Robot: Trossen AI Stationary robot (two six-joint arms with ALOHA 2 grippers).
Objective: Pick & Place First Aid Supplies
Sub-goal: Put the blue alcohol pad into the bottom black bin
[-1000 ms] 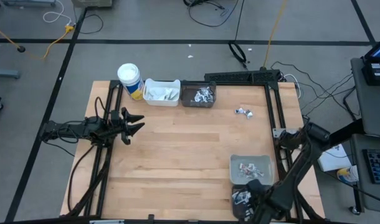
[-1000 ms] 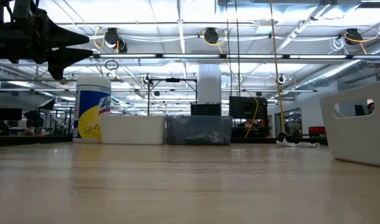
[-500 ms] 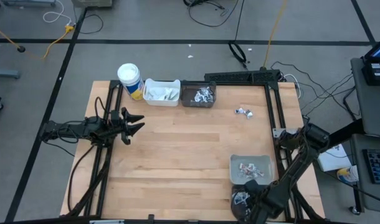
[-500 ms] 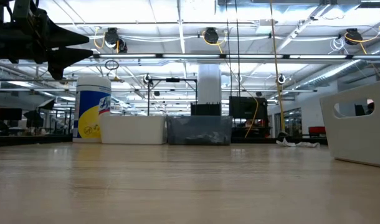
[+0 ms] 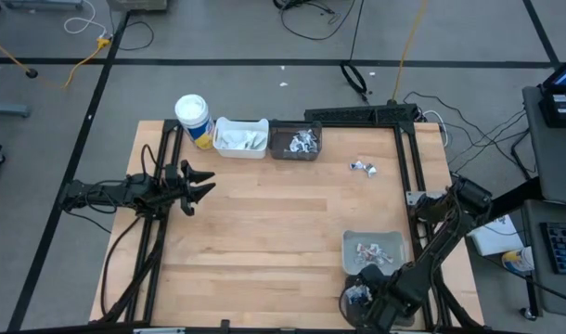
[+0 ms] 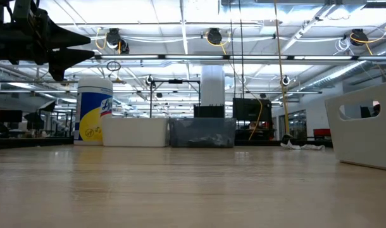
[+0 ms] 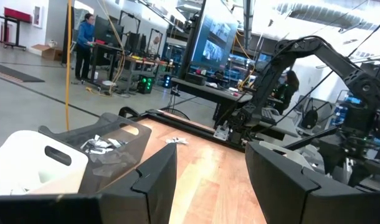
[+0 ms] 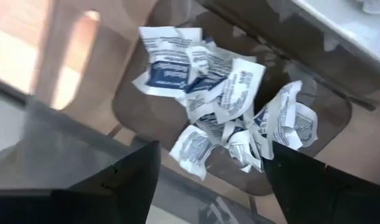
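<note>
The first aid supplies lie in several places. A heap of white packets with blue print (image 8: 221, 102) fills a dark bin (image 8: 330, 115) at the table's near right corner. My right gripper (image 8: 209, 180) hangs open above that heap, pointing down, with nothing between its fingers; the high view shows it there too (image 5: 365, 301). More packets lie in the grey bin (image 5: 374, 250), the far dark bin (image 5: 297, 141) and the white bin (image 5: 238, 137). A loose pair (image 5: 362, 167) rests flat on the wood. My left gripper (image 5: 198, 186) waits open at the table's left, raised off the wood.
A white wipes canister with a blue and yellow label (image 5: 194, 119) stands at the far left beside the white bin. The black frame rails (image 5: 405, 158) run along the table's right and far sides. Bare wood lies in the middle of the table (image 5: 264, 223).
My right gripper has opened above the near dark bin and has shifted a little toward the table's left over the heap of packets. My left arm has kept still.
</note>
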